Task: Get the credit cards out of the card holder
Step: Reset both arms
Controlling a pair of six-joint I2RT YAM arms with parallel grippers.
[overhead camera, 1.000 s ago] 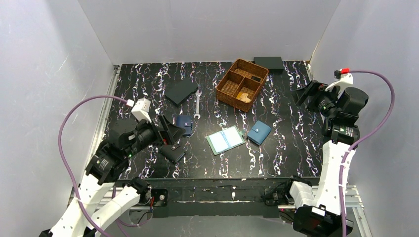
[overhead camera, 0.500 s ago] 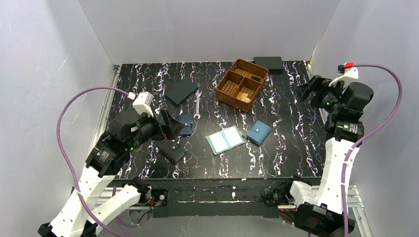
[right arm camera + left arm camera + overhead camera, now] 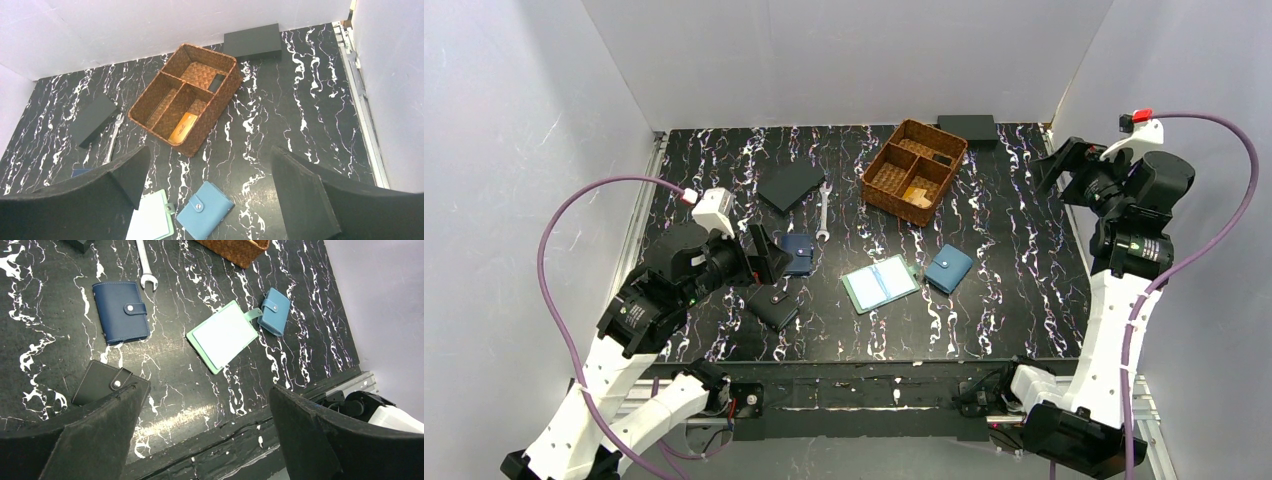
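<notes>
Left tool [image 3: 765, 256] jaws apart, gripping nothing, raised over the left part of the counter [image 3: 1004, 300] above the navy wallet [image 3: 798, 252] and the black wallet [image 3: 773, 308]. Right tool [image 3: 1058, 166] jaws also apart, nothing between them, raised at the right edge close to the far right corner. Card holder [image 3: 880, 284] lies unfolded and flat toward the middle of the near edge, pale slotted interior facing up. Its snap tab points at the blue wallet [image 3: 949, 268] just beside it on the side toward the right edge; whether they touch cannot be resolved. Both credit cards sit in the woven basket [image 3: 876, 189], which stands toward the far edge, right of centre. Tan-golden card [image 3: 182, 127] leans in one of the two long compartments. Dark card [image 3: 216, 82] leans against a wall of the larger compartment. Wrench [image 3: 822, 210] lies between the basket and a flat black box [image 3: 790, 185], on the far side of the navy wallet. Second black box [image 3: 967, 126] sits against the far edge behind the basket. Navy, black and blue wallets all closed, snaps up.
</notes>
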